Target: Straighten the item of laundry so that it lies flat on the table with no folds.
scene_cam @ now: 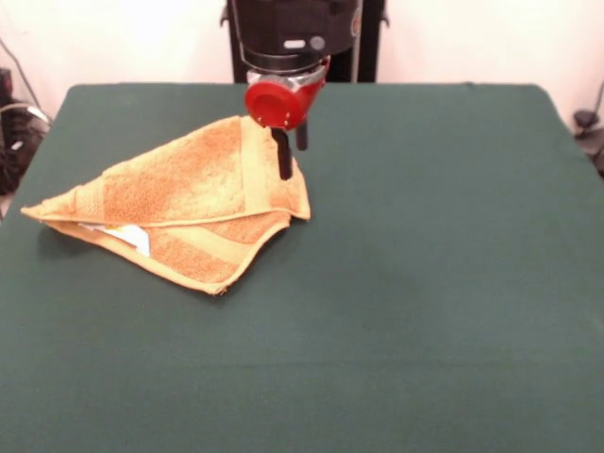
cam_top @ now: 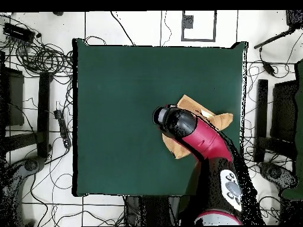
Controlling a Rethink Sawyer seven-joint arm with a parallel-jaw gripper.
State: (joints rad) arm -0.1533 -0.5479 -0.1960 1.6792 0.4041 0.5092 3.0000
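Note:
The golden-orange towel [scene_cam: 184, 198] lies folded into a rough triangle on the left half of the dark green table [scene_cam: 425, 283]. Its top layer is doubled over the lower one, and a white tag [scene_cam: 129, 237] peeks out at the front left. My gripper [scene_cam: 293, 163] hangs over the towel's far right edge. Its two black fingers stand apart: neither tip touches the towel. In the overhead view my arm [cam_top: 195, 136] covers most of the towel [cam_top: 207, 117], and the gripper is hidden under it.
The robot's pedestal [scene_cam: 302, 38] stands at the table's far edge. Cables and stands [cam_top: 35, 88] lie on the floor around the table.

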